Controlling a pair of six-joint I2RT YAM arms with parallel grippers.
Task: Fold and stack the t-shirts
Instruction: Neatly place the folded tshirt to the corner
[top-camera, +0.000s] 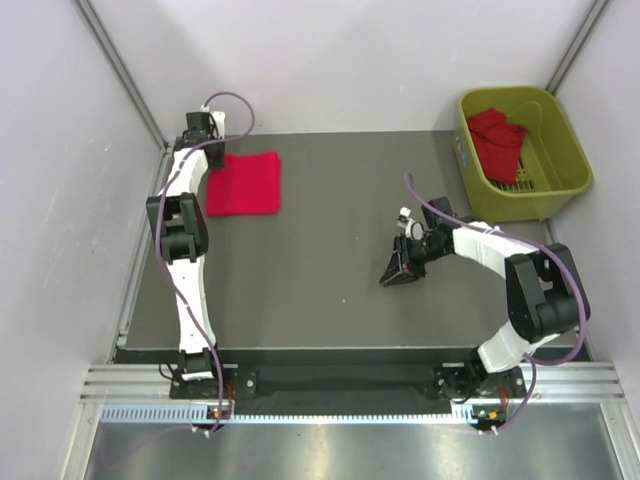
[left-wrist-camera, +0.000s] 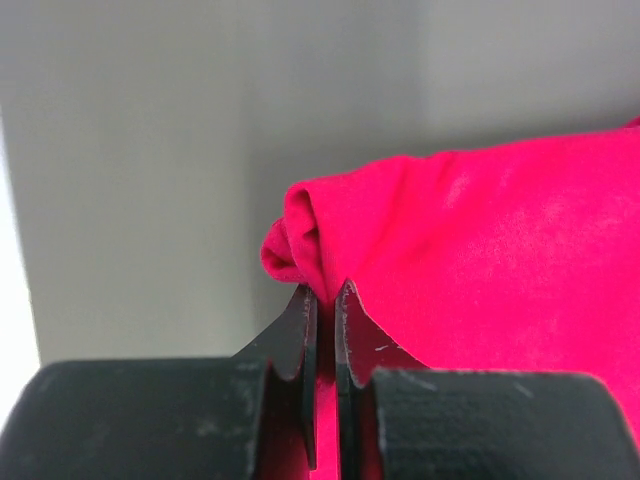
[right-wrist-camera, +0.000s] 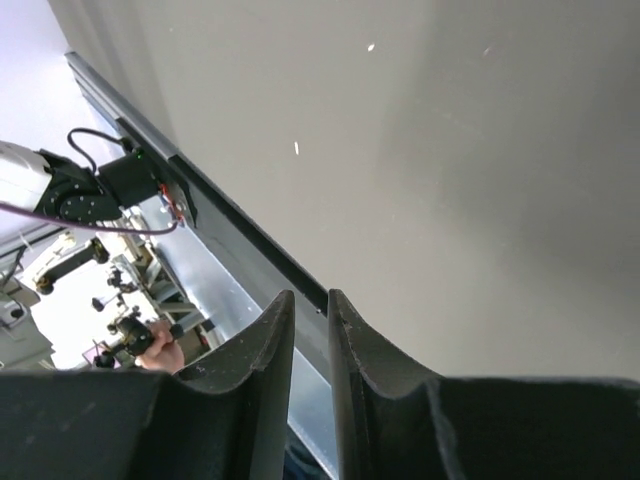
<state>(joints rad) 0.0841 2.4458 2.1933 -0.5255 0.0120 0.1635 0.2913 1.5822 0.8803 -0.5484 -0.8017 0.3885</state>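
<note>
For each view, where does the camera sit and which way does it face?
Top external: above, behind the bases, looking down on table, left arm, right arm, folded t-shirt, basket.
Left wrist: on left gripper, facing the t-shirt's edge between its fingers.
Right wrist: on right gripper, facing table and near rail.
Shared: folded t-shirt, top and left wrist.

Two t-shirts (top-camera: 243, 184) (top-camera: 497, 140), one basket (top-camera: 572, 150)

Right gripper (right-wrist-camera: 310, 300) hangs over the bare grey table (right-wrist-camera: 450, 200), black fingers (right-wrist-camera: 262, 385) almost together, thin slit between them, nothing in it. The table's dark edge and a metal rail (right-wrist-camera: 215, 275) run diagonally. At left, a black arm base (right-wrist-camera: 105, 185) with a cable (right-wrist-camera: 90, 140).
</note>
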